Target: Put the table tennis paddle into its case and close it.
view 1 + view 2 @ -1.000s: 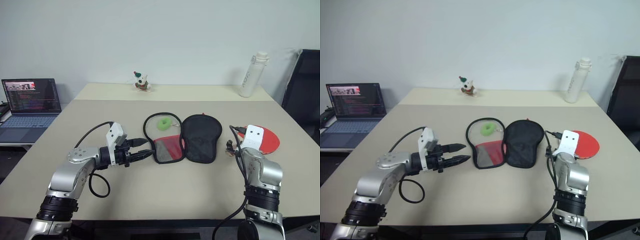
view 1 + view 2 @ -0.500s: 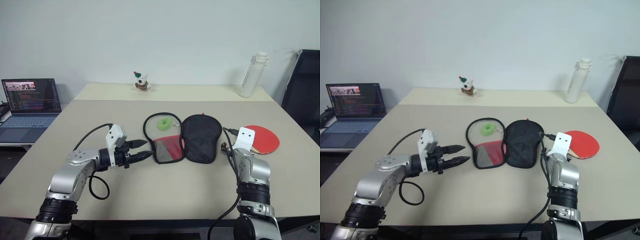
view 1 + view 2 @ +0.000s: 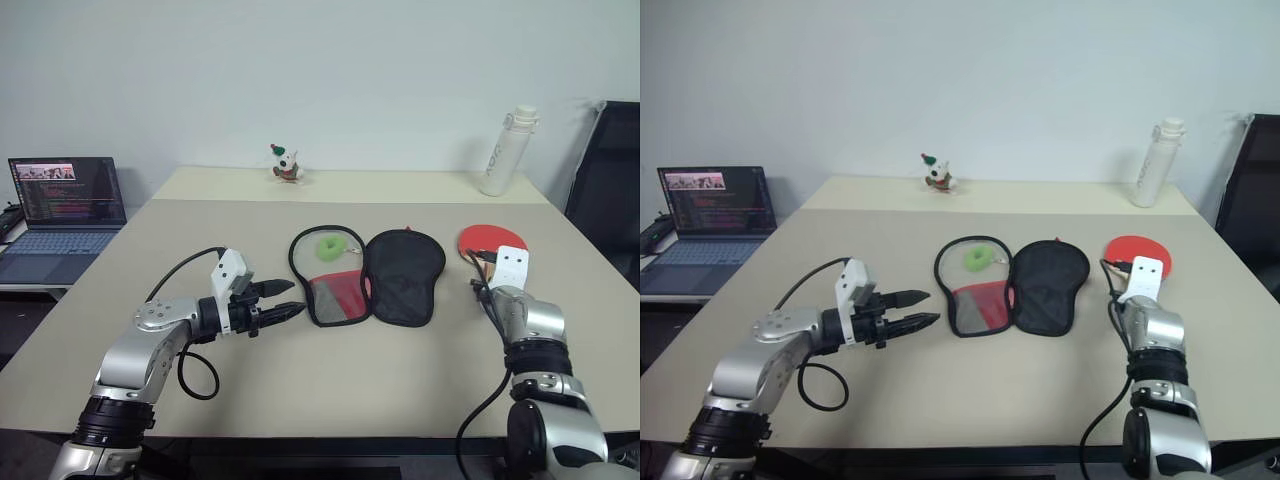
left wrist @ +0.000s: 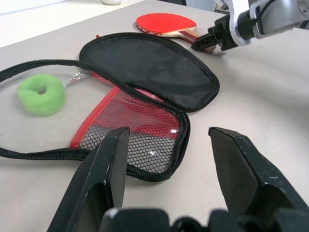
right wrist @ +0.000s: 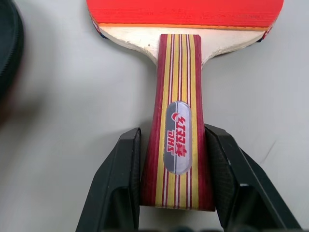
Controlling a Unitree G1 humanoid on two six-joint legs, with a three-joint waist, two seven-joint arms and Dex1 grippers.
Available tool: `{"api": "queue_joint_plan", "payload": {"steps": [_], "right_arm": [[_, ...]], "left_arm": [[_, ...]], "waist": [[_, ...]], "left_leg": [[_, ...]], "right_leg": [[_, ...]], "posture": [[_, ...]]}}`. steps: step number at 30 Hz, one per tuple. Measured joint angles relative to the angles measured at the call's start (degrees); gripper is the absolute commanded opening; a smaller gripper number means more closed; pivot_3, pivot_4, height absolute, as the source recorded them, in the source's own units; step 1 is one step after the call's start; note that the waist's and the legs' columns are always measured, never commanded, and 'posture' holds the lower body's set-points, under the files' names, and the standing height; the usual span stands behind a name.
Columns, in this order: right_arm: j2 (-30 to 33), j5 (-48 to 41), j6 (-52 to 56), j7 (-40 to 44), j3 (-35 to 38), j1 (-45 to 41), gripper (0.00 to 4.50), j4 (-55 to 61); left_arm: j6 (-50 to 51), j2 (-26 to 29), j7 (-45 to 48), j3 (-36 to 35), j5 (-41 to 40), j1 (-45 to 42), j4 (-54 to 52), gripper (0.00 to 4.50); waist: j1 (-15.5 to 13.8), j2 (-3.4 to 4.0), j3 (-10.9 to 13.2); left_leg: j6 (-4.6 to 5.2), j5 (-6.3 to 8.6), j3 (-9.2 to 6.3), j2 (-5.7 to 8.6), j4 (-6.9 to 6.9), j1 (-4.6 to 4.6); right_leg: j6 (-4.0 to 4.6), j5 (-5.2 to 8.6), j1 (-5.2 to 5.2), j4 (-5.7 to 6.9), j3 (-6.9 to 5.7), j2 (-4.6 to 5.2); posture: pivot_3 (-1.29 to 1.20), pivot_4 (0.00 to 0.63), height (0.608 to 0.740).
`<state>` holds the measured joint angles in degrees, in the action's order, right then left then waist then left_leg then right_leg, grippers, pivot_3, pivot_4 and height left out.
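The table tennis paddle point(image 3: 484, 240) lies flat on the table to the right of the case, red face up, its handle point(image 5: 178, 130) pointing back toward me. My right gripper point(image 5: 173, 133) is shut on that handle, one black finger pressed against each side. The case point(image 3: 403, 272) lies unzipped and spread open at mid-table, with a black half on the right and a red mesh half point(image 3: 335, 296) on the left. A green ring point(image 3: 327, 247) sits inside the left half. My left gripper point(image 3: 298, 296) hovers open just left of the case, holding nothing.
A white bottle point(image 3: 501, 150) stands at the back right and a small toy figure point(image 3: 286, 164) at the back centre. An open laptop point(image 3: 60, 215) sits on a side table to the left. A black chair point(image 3: 608, 180) stands beyond the right edge.
My right gripper has moved right and forward and closed on the paddle's handle. The paddle now lies with its head further back and its handle toward me. The left arm stayed put.
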<state>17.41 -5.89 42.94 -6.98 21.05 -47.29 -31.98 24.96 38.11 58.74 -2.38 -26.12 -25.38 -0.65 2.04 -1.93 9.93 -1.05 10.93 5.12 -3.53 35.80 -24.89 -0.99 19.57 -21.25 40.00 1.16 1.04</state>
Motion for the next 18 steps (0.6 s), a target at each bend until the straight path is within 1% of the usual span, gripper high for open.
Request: {"api": "queue_joint_plan", "payload": {"steps": [4,7,9,12,13,16,18], "right_arm": [[6.9,0.0,0.6,8.0,-2.9,-1.5,1.52,-4.4],[11.0,-0.2,2.6,13.6,-4.8,-1.6,1.52,-4.5],[13.9,-1.0,5.9,17.7,-5.8,-1.0,1.52,-2.6],[17.6,-2.9,12.9,22.6,-6.8,3.7,1.52,6.0],[18.8,-3.8,15.9,24.0,-6.9,6.9,1.52,10.8],[20.6,-6.0,22.8,26.3,-6.8,14.3,1.51,21.1],[20.9,-7.1,26.2,26.9,-6.4,17.0,1.51,25.4]], "left_arm": [[0.6,0.1,0.6,0.0,-0.2,0.0,-1.1,2.85],[0.8,0.1,0.6,0.0,-0.3,0.0,-1.1,2.85],[0.8,0.2,0.6,0.0,-0.3,0.1,-1.2,2.85],[0.8,0.2,0.6,0.0,-0.3,0.3,-1.4,2.85],[0.8,0.2,0.7,0.0,-0.3,0.3,-1.6,2.85],[0.9,0.0,0.8,0.1,-0.3,0.5,-1.6,2.85],[0.9,-0.1,0.8,0.2,-0.2,0.4,-1.6,2.85]], "waist": [[-0.1,0.04,0.0],[-0.1,0.08,0.1],[-0.2,0.10,0.1],[-0.2,0.10,0.1],[-0.3,0.10,0.1],[-0.4,0.10,0.1],[-0.3,0.10,0.1]], "left_leg": [[-0.01,-0.01,0.04,0.02,-0.02,-0.04],[0.00,0.00,0.03,0.01,-0.07,-0.04],[-0.02,-0.01,0.04,0.01,-0.08,-0.05],[-0.07,-0.02,0.03,0.00,-0.11,-0.08],[-0.08,-0.01,0.02,0.00,-0.13,-0.10],[-0.11,0.01,0.01,-0.01,-0.14,-0.12],[-0.10,0.01,0.02,0.00,-0.11,-0.11]], "right_leg": [[0.00,0.00,-0.04,-0.04,0.04,0.01],[0.00,0.01,-0.06,-0.05,0.03,0.00],[0.00,0.02,-0.06,-0.07,0.05,0.00],[-0.03,0.05,-0.06,-0.14,0.03,0.00],[-0.05,0.07,-0.06,-0.17,0.02,0.00],[-0.06,0.08,-0.06,-0.22,0.02,-0.01],[-0.06,0.08,-0.05,-0.20,0.02,-0.01]], "posture": [[0.00,0.150,0.740],[0.00,0.150,0.740],[0.00,0.150,0.740],[0.00,0.150,0.740],[0.00,0.150,0.740],[0.00,0.150,0.740],[0.00,0.150,0.740]]}}
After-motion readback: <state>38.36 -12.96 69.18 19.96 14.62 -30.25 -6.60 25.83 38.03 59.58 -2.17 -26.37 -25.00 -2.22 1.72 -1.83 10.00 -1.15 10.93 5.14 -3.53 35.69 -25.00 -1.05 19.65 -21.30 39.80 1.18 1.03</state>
